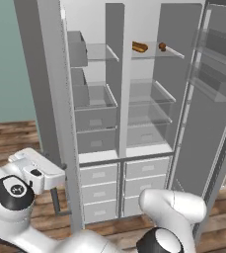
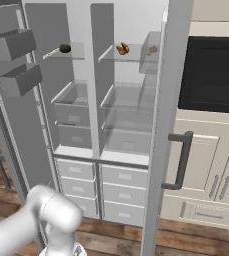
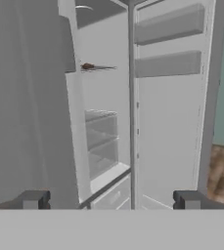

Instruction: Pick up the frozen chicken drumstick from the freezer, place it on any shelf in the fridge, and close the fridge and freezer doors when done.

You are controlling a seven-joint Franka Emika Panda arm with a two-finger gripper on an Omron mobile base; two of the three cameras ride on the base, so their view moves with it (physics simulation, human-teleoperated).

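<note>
Both doors stand open. The narrow left compartment is the freezer (image 1: 97,99) (image 2: 61,95). On the top shelf (image 2: 73,51) of the freezer, at the left rear, lies a small dark lump, the drumstick (image 2: 65,48). The wider fridge (image 1: 151,99) (image 2: 131,100) is on the right. The freezer door (image 1: 43,74) (image 2: 8,130) swings out at the left and the fridge door (image 1: 208,128) (image 2: 166,125) at the right. My gripper (image 3: 111,199) is open and holds nothing. It is low and well short of the shelves. Its white hand (image 1: 38,170) hangs by the freezer door's handle (image 1: 56,201).
The fridge's top shelf (image 1: 151,53) carries an orange-brown food (image 1: 140,47) (image 2: 122,48) and a dark brown piece (image 1: 162,47) (image 3: 87,66). Bins (image 1: 215,47) (image 2: 13,45) jut from both doors. Drawers (image 1: 99,190) fill the bottom. A black oven (image 2: 211,75) and cabinets stand at the right.
</note>
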